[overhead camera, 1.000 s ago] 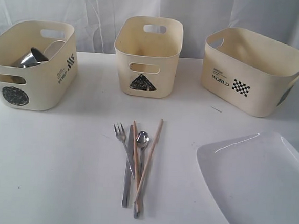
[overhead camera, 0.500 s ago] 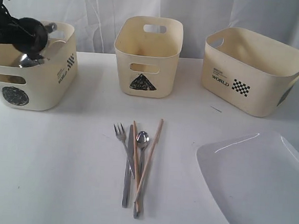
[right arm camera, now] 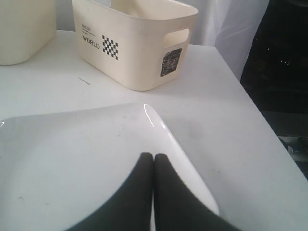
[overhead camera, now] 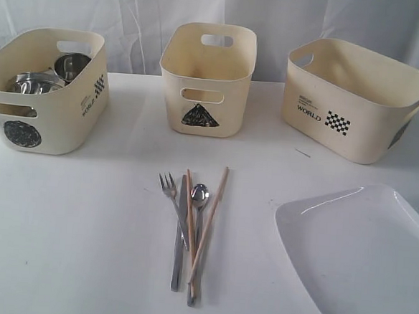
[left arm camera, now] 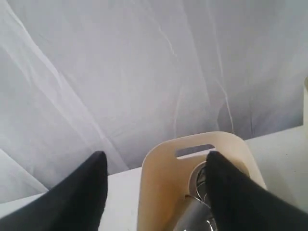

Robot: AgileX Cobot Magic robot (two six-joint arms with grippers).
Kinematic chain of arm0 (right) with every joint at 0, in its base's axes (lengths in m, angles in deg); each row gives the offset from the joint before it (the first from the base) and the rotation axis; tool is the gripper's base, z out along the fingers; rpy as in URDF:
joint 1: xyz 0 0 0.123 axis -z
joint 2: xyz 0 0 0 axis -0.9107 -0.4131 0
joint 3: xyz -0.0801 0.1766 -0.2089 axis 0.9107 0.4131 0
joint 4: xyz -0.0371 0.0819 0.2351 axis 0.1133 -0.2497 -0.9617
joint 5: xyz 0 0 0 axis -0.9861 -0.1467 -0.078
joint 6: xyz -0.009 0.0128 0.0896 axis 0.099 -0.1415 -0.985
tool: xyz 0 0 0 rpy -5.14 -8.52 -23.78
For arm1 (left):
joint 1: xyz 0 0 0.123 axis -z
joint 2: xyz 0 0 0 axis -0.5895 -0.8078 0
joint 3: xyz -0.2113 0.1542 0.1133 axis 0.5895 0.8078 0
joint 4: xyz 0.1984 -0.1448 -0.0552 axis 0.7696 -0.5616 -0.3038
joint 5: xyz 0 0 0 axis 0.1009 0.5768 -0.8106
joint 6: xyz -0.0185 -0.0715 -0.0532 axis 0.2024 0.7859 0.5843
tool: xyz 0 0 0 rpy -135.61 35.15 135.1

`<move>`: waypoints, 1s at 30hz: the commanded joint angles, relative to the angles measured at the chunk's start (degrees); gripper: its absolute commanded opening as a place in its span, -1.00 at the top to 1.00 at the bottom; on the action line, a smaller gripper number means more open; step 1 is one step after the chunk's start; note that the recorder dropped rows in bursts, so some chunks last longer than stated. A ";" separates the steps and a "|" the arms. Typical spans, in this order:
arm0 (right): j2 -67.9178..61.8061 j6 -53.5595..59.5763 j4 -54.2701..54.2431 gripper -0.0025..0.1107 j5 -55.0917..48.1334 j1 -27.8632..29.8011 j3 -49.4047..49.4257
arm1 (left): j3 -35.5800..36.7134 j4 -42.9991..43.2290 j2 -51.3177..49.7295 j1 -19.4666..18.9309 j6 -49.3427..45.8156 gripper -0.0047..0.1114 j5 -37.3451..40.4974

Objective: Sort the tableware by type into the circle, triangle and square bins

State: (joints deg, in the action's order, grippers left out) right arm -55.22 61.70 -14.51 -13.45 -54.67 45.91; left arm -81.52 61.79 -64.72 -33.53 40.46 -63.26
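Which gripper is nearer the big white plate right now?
Right. The right gripper, shut, is right over the rim of the plate. The left gripper, open, is far across the table above the circle bin.

White worktop (overhead camera: 82,227). Far side, left to right: circle bin (overhead camera: 61,121), triangle bin (overhead camera: 228,94), square bin (overhead camera: 369,132), all upright and well apart. Near centre: fork (overhead camera: 170,190), knife (overhead camera: 179,248), spoon (overhead camera: 200,194) and chopsticks (overhead camera: 212,215) in one bundle, touching, partly crossed. Near right: plate (overhead camera: 374,269), lying flat, cut off by frame edge.
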 commanded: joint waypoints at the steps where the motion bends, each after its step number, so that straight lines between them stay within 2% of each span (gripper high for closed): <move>1: 0.30 0.28 -0.07 0.96 0.22 -0.11 0.09 | -0.28 0.02 10.28 0.09 0.35 0.03 15.80; 3: 0.30 0.28 -0.07 0.96 0.22 -0.11 0.09 | 0.34 0.02 13.69 0.09 1.97 0.40 20.92; 5: 0.30 0.28 -0.07 0.96 0.22 -0.11 0.09 | 2.79 0.02 16.75 0.09 3.04 0.92 20.88; 10: 0.30 0.28 -0.07 0.96 0.22 -0.11 0.09 | 12.90 -0.08 24.45 0.09 9.81 0.92 17.07; 15: 0.30 0.28 -0.07 0.96 0.22 -0.11 0.09 | 28.48 -0.20 37.63 0.09 13.06 0.92 5.50; 17: 0.30 0.28 -0.07 0.96 0.22 -0.11 0.09 | 33.61 -0.20 44.54 0.09 13.06 0.92 4.12; 23: 0.30 0.28 -0.07 0.96 0.22 -0.11 0.09 | 41.01 1.43 58.88 0.09 8.34 0.92 7.72; 30: 0.30 0.28 -0.07 0.96 0.22 -0.11 0.09 | 42.44 1.22 61.54 0.09 7.37 0.92 16.80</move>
State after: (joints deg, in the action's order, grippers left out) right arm -55.22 61.70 -14.51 -13.45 -54.67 45.91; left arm -39.27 62.82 -3.78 -33.53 48.28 -49.90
